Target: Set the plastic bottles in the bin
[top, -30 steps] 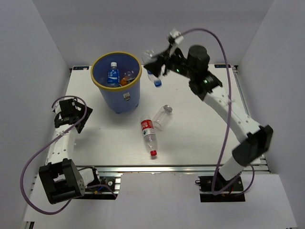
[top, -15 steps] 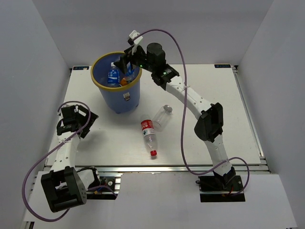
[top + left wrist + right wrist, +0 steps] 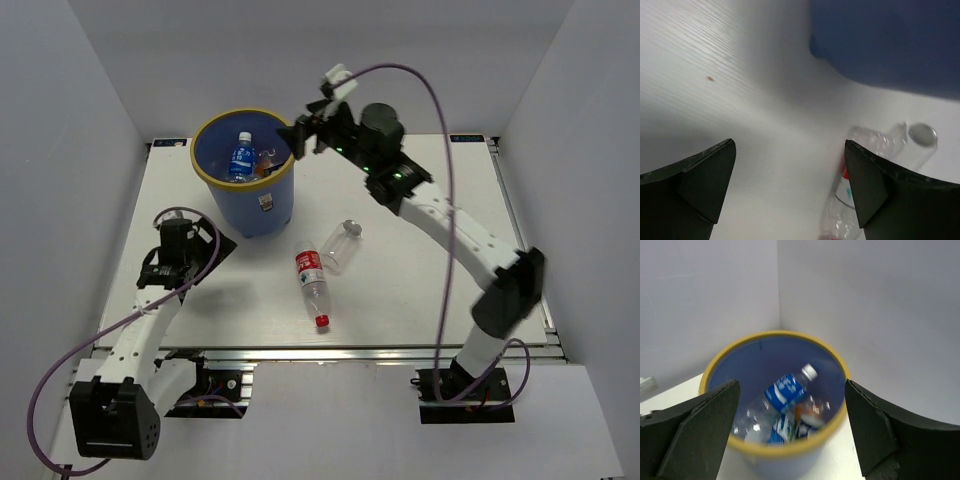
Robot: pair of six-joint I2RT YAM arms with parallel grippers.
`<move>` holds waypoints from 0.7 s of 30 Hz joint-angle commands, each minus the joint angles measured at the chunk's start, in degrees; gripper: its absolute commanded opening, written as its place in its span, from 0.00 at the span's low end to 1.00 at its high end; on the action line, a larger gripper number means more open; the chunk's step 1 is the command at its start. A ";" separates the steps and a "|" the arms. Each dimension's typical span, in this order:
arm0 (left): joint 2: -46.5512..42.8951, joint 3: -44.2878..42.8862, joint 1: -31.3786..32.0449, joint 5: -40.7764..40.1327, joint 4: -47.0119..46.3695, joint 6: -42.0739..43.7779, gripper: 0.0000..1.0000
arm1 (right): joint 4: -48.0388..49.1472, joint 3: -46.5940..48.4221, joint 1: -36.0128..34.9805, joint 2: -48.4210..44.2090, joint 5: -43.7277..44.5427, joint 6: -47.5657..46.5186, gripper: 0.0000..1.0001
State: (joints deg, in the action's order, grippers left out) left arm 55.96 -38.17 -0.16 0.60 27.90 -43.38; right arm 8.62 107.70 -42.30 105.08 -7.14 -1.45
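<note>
The right tool (image 3: pixel 300 135) is spread and empty just beside the rim of the bin (image 3: pixel 250 212), toward the far left corner of the table (image 3: pixel 430 290). The left tool (image 3: pixel 178 243), also spread, is near the left edge. Two plastic bottles (image 3: pixel 313 282) lie mid-table, probably light, slick and crushable, so pinch gently across the labelled waist.

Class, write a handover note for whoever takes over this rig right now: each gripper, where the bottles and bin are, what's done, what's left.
Left gripper: open, empty, low over the table near the bin.
Right gripper: open, empty, at the bin's rim.
Done: several bottles in the bin, a blue-labelled bottle on top.
Left: red-labelled bottle and clear bottle, lying together mid-table.
</note>
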 commanded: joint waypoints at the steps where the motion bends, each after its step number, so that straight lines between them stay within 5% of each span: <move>1: -2.26 1.34 5.51 -0.69 -0.48 -0.83 0.98 | 9.81 -15.10 2.57 -16.16 6.95 4.08 0.89; 6: -3.58 3.45 20.97 -5.87 -3.10 -4.69 0.98 | 10.80 -40.75 5.38 -32.63 17.92 6.89 0.89; 11: 5.62 -0.83 41.25 -15.86 -8.56 -7.60 0.98 | 11.67 -58.54 10.12 -48.28 26.88 12.95 0.89; 16: 19.16 -8.03 48.41 -17.65 -10.41 -6.11 0.98 | 9.67 -70.15 14.79 -60.23 27.88 18.15 0.89; 21: 30.94 -14.55 51.93 -19.49 -10.33 -4.70 0.98 | 4.83 -71.93 16.55 -63.85 29.54 17.98 0.89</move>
State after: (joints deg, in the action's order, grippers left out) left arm 84.14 -48.90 50.87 -15.27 18.70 -48.82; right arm 13.26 36.05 -26.33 43.40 19.38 14.76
